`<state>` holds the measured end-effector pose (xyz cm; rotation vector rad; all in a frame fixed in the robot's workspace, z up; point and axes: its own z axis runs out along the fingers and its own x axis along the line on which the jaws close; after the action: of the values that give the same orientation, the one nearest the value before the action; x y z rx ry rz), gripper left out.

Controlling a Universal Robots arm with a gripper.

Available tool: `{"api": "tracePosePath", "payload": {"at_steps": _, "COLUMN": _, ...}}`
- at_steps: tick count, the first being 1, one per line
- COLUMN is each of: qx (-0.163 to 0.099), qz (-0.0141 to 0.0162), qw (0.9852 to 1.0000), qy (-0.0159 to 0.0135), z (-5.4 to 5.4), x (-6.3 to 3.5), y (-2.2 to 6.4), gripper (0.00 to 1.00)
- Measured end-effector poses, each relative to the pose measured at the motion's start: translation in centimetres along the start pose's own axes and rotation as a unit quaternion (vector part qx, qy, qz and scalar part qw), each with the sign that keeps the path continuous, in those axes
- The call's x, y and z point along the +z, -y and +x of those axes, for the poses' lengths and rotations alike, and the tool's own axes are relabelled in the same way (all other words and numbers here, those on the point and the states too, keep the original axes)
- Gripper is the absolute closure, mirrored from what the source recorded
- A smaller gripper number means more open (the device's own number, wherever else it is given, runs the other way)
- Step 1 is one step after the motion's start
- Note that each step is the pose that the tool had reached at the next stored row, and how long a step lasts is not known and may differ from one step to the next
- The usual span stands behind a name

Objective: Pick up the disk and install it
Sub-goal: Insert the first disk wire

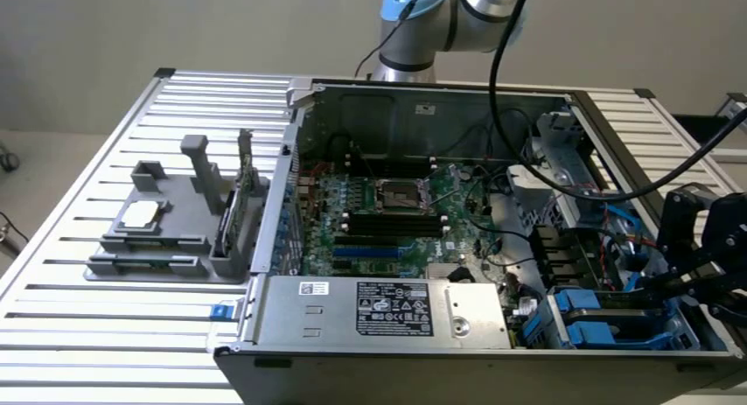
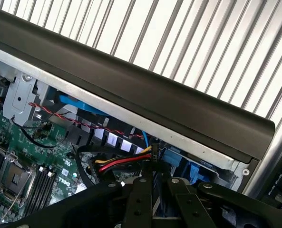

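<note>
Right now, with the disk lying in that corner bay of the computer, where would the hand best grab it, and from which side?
Probably from straight above, pinching the blue carrier across its two long edges. The disk lies flat in the bay at the case's near corner on the exterior view's right; its walls and cables crowd the sides, leaving the top open.

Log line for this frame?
gripper shut | low over drive bay, exterior view's right | disk in blue carrier, lying in bay beside gripper | seating: cannot tell

Ext: high, looks down on PC case (image 1: pixel 397 116); wrist: close, its edge.
</note>
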<state>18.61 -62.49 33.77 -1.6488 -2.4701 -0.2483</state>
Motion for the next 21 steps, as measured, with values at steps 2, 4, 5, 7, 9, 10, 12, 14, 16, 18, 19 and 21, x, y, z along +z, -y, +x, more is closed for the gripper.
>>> {"api": "tracePosePath", "payload": {"at_steps": 2, "qx": 0.0, "qz": 0.0, "qw": 1.0, "qy": 0.0, "z": 0.0, "x": 0.0, "y": 0.0, "gripper": 0.84}}
{"api": "tracePosePath", "payload": {"at_steps": 4, "qx": 0.0, "qz": 0.0, "qw": 1.0, "qy": 0.0, "z": 0.0, "x": 0.0, "y": 0.0, "gripper": 0.84}}
{"api": "tracePosePath", "payload": {"at_steps": 5, "qx": 0.0, "qz": 0.0, "qw": 1.0, "qy": 0.0, "z": 0.0, "x": -0.01, "y": 0.0, "gripper": 0.84}}
{"api": "tracePosePath", "payload": {"at_steps": 7, "qx": 0.0, "qz": 0.0001, "qw": 1.0, "qy": 0.0001, "z": 0.1, "x": -0.14, "y": 0.07, "gripper": 0.84}}
{"api": "tracePosePath", "payload": {"at_steps": 9, "qx": 0.0, "qz": 0.0001, "qw": 1.0, "qy": -0.0001, "z": 0.2, "x": -0.36, "y": 0.21, "gripper": 0.84}}
{"api": "tracePosePath", "payload": {"at_steps": 10, "qx": 0.0, "qz": 0.0002, "qw": 1.0, "qy": 0.0, "z": 0.3, "x": -0.52, "y": 0.3, "gripper": 0.84}}
{"api": "tracePosePath", "payload": {"at_steps": 12, "qx": 0.0, "qz": 0.0002, "qw": 1.0, "qy": -0.0001, "z": 0.5, "x": -0.81, "y": 0.6, "gripper": 0.84}}
{"api": "tracePosePath", "payload": {"at_steps": 14, "qx": 0.0, "qz": 0.0001, "qw": 1.0, "qy": -0.0002, "z": 0.7, "x": -1.05, "y": 1.04, "gripper": 0.84}}
{"api": "tracePosePath", "payload": {"at_steps": 16, "qx": 0.0, "qz": 0.0001, "qw": 1.0, "qy": -0.0002, "z": 1.0, "x": -1.12, "y": 1.61, "gripper": 0.84}}
{"api": "tracePosePath", "payload": {"at_steps": 18, "qx": 0.0, "qz": 0.0001, "qw": 1.0, "qy": -0.0002, "z": 1.2, "x": -1.09, "y": 2.26, "gripper": 0.84}}
{"api": "tracePosePath", "payload": {"at_steps": 19, "qx": 0.001, "qz": -0.0001, "qw": 1.0, "qy": -0.0001, "z": 1.4, "x": -1.08, "y": 2.58, "gripper": 0.84}}
{"api": "tracePosePath", "payload": {"at_steps": 21, "qx": 0.002, "qz": -0.0006, "qw": 1.0, "qy": 0.0002, "z": 1.6, "x": -1.05, "y": 3.1, "gripper": 0.84}}
